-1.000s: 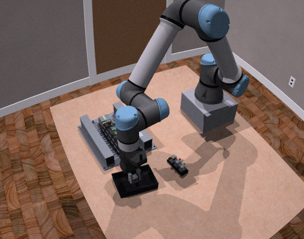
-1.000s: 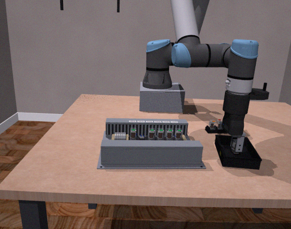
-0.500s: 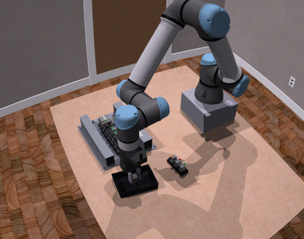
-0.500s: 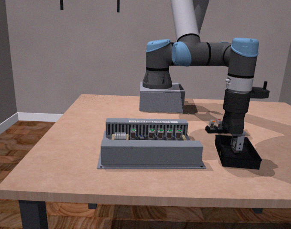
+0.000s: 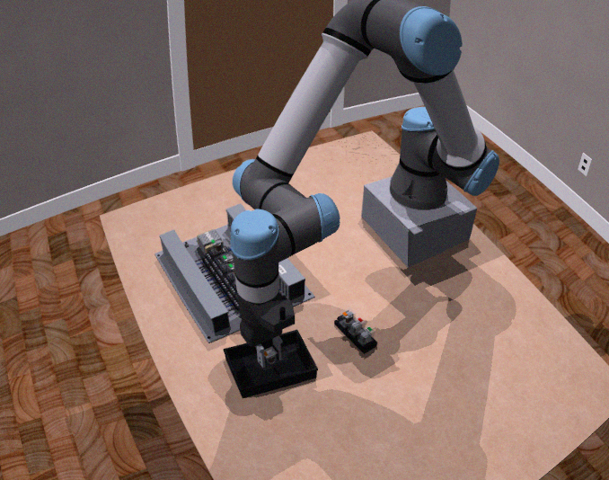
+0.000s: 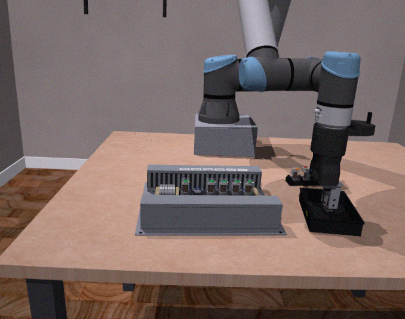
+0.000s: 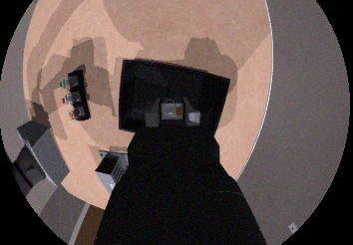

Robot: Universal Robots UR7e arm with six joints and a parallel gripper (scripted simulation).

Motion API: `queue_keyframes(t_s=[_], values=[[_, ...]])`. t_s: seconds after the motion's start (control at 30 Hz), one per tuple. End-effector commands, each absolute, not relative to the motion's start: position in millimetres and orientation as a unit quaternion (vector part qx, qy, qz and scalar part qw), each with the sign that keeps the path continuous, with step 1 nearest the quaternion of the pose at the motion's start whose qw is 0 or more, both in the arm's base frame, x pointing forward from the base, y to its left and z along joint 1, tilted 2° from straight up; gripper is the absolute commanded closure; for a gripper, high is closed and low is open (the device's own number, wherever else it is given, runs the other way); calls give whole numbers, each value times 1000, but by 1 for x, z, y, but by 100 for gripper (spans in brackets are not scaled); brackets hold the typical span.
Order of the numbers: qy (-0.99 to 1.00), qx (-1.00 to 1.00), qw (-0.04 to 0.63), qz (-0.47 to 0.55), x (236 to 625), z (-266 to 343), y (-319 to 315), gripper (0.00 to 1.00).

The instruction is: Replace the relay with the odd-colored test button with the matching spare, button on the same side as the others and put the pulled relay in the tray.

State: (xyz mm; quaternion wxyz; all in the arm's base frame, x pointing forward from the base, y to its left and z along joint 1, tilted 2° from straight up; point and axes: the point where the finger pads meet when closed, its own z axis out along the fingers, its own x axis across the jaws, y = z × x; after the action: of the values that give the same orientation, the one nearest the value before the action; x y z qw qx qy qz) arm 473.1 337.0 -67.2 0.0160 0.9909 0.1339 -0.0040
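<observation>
My gripper is shut on the orange-button relay and holds it upright, low inside the black tray. Whether the relay touches the tray floor I cannot tell. In the exterior view, several green-button relays stand in the row. An empty socket shows between the leftmost relay and the others. A black holder carries the green-button spare, hidden behind the gripper in the exterior view.
The holder also carries a red-button relay and an orange-button relay. Tall grey ducts flank the relay row. Pale terminal blocks stand at its left end in the exterior view. The tray walls surround the fingertips.
</observation>
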Motion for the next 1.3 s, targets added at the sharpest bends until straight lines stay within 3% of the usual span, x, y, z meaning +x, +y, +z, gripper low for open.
queue_keyframes(t_s=[0.0,1.27], values=[[134,991,16,-3,474,-66,337,100],[134,991,16,-3,474,-74,337,100]])
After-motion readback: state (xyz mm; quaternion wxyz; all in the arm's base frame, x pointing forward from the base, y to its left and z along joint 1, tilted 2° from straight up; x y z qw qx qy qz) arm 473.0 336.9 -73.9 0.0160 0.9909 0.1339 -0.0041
